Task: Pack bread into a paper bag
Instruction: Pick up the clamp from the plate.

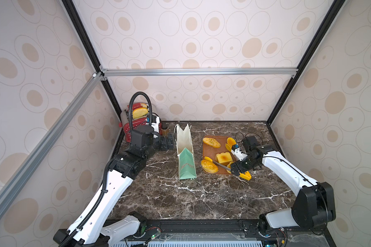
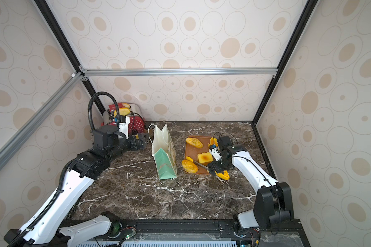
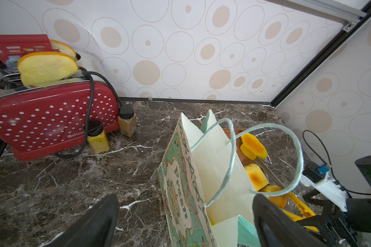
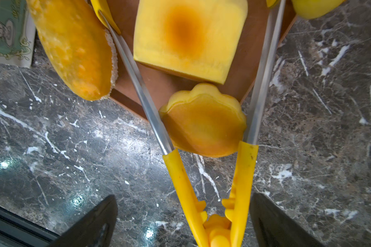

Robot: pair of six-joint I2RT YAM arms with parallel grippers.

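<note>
Right gripper (image 4: 183, 197), released, straddles the tongs (image 4: 180, 177) at lower centre, ready to clench; left gripper (image 3: 183, 198), released, waits beside the paper bag (image 3: 219, 166), apparently to steady it.

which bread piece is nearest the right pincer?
The round scalloped golden tart-like bun, lying between the yellow-handled metal tongs' arms at the brown tray's corner; the blocky square loaf and oval buns lie farther off.

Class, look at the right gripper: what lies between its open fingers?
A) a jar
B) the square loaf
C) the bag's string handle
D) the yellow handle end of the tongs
D: in the right wrist view the yellow hinged end of the tongs sits between the open jaws of the right gripper; the square loaf lies on the tray beyond.
</note>
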